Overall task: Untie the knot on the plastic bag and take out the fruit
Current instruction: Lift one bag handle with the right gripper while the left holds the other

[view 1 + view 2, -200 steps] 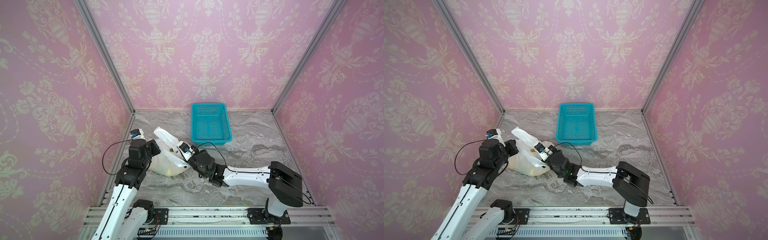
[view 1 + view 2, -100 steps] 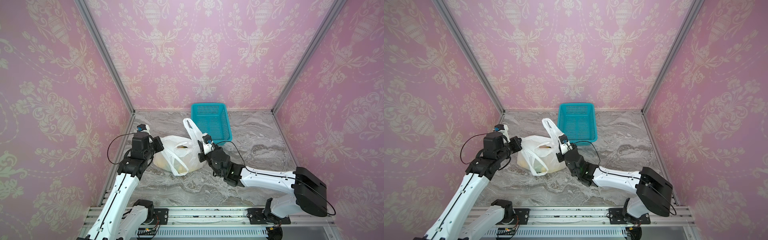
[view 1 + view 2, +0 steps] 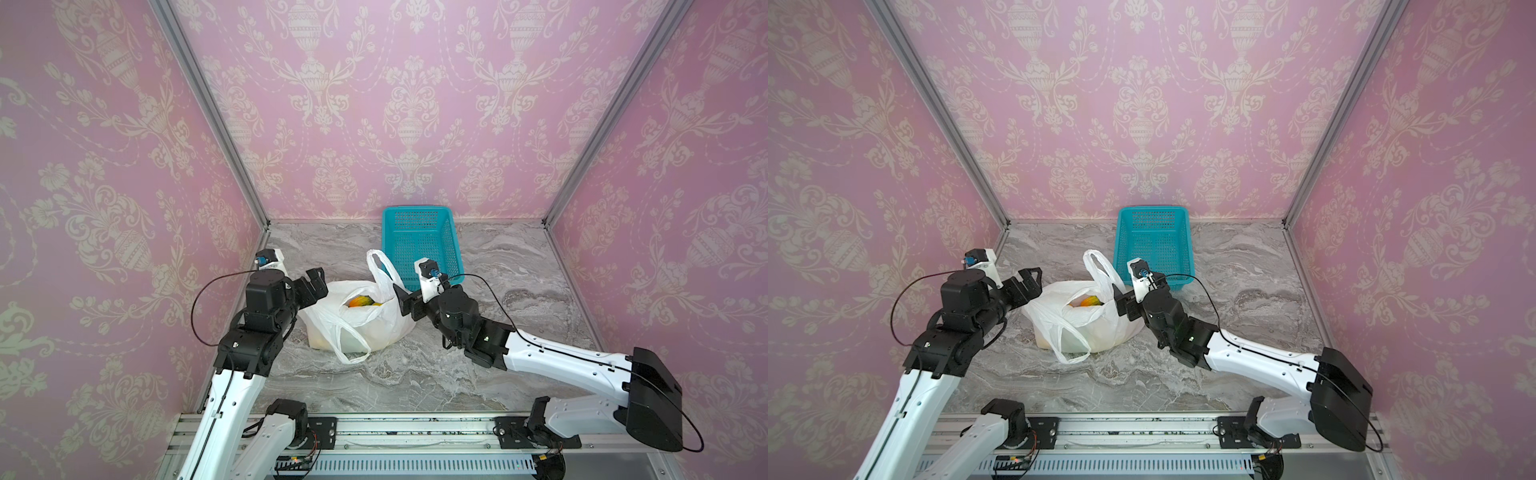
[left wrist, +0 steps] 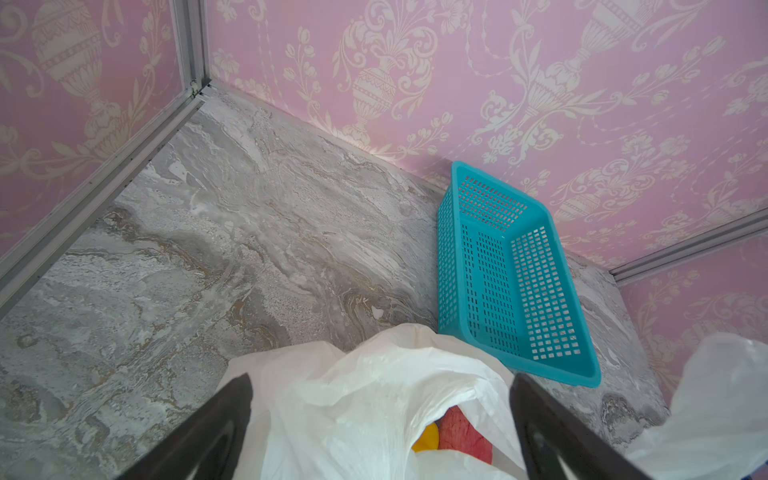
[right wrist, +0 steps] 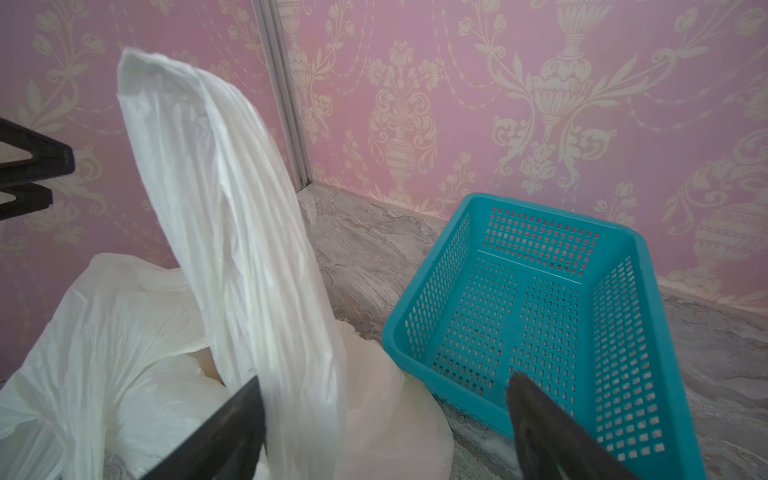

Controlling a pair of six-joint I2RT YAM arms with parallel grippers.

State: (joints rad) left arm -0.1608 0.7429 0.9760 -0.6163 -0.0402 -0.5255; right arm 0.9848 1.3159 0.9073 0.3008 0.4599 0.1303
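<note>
Untied, the plastic bag (image 3: 365,328) gapes at the teal basket's (image 3: 419,249) 7 o'clock, fruit (image 3: 360,301) showing inside; left gripper (image 3: 320,283) at its 9 o'clock and right gripper (image 3: 402,301) at 3 o'clock flank it, jaws spread and empty, likely poised to reach in.

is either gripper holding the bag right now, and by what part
Nothing is held: left gripper and right gripper both stand open beside the plastic bag.

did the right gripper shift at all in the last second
Yes. In both top views the right gripper moved rightward, from left of the teal perforated plastic basket to just in front of it.
</note>
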